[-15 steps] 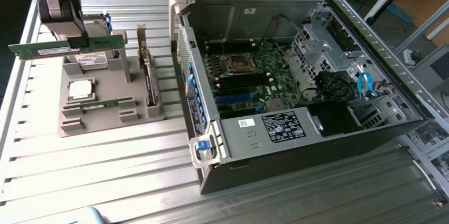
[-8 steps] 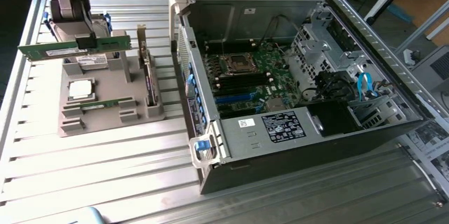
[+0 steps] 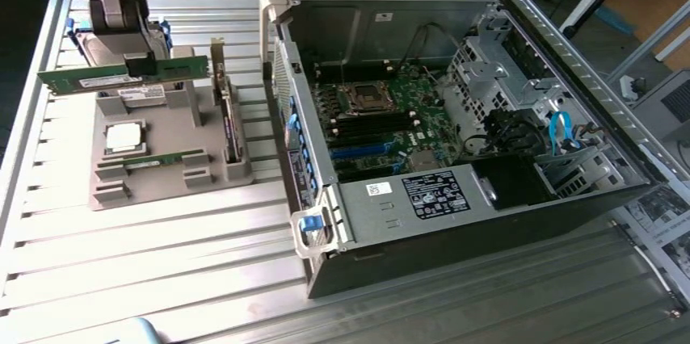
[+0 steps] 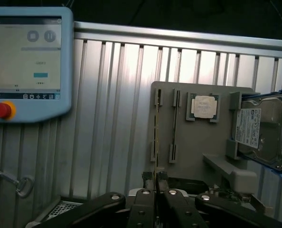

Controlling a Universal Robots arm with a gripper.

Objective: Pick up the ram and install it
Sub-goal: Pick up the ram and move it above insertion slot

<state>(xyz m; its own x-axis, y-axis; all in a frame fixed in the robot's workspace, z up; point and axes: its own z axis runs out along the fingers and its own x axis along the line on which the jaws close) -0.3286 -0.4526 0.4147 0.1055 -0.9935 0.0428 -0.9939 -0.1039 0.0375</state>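
While the gripper (image 3: 137,63) is pinching the ram (image 3: 76,79) mid-length, jaws nearly closed, we are seeing it hanging level well above the fixture (image 3: 108,190). We are judging it light, stiff and fragile at chips and contacts, so holding its flat faces near the middle is looking right. We are counting one held ram, seemingly a second stick (image 3: 161,158) in the fixture, one CPU (image 3: 124,136), one card (image 3: 226,122), one drive (image 4: 267,128).

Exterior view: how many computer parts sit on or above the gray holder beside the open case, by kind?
ram stick: 2
CPU: 1
hard drive: 1
expansion card: 1
Total: 5
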